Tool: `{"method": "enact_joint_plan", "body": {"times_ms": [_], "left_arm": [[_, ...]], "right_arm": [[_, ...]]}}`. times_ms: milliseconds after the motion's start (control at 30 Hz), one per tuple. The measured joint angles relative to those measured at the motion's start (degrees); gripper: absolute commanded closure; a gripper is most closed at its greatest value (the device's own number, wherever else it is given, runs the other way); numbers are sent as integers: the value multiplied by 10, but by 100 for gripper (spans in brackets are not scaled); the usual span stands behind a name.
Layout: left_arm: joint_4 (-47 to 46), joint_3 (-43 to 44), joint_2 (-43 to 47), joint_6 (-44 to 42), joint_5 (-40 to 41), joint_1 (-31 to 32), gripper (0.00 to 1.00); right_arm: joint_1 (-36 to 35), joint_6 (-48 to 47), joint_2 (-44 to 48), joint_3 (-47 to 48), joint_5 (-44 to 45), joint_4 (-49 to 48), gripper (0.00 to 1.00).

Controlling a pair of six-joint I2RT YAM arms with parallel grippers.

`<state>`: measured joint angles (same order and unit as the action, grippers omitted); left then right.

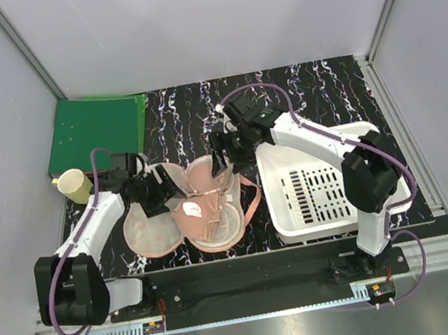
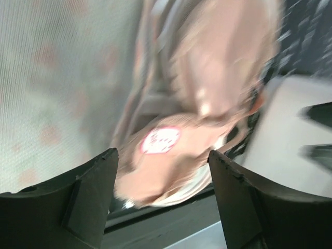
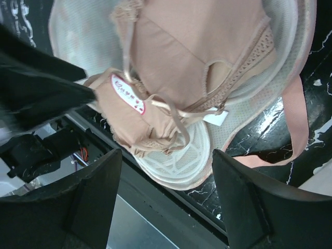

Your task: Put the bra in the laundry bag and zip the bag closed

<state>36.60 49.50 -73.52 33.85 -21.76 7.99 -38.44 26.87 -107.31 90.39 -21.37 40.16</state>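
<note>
Peach-edged and lined with pale mesh, the laundry bag (image 1: 149, 233) lies opened out like a clamshell near the front middle of the black marbled table (image 1: 296, 85) in the top view. The dusty-pink bra (image 1: 205, 210) sits bunched in its right half, and the pink loop strap (image 1: 252, 202) trails off to the right. The left gripper (image 1: 159, 192) hangs over the seam between the two halves, while the right gripper (image 1: 222, 155) hovers at the bag's far right edge. A white slotted basket (image 1: 291, 229) stands to the right, with a green board (image 1: 96, 129) and a yellow cup (image 1: 75, 187) at the far left. The left wrist view is blurred: the left gripper (image 2: 163, 155) has its two dark fingers (image 2: 88, 192) spread apart with nothing between them, above the bra (image 2: 207, 67) and its round white-and-red label, with the bag's mesh (image 2: 52, 78) to the left. In the right wrist view the right gripper (image 3: 166, 155) also has its fingers (image 3: 249, 197) apart, gripping nothing. Below them the bra (image 3: 192, 46) lies folded on the mesh of the laundry bag (image 3: 72, 31), a tag showing on its near cup. The strap (image 3: 295, 109) curves along the right, and the dark left gripper (image 3: 41, 88) reaches in from the left.
</note>
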Motion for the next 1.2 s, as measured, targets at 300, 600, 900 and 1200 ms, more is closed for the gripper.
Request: {"method": "enact_joint_plan", "body": {"times_ms": [300,600,900,1200], "left_arm": [[4,-64,-32,-36,-5,0,72],[-48,-106,-2,27,-40,0,100],[-120,-209,45,156,-82,15,98],[-111,-195,36,156,-78,46,26]], "right_arm": [[0,-16,76,-14,-24,12,22],[0,-16,106,-32,-23,22,23],[0,-18,110,-34,-23,22,22],[0,-19,117,-43,-23,26,22]]}}
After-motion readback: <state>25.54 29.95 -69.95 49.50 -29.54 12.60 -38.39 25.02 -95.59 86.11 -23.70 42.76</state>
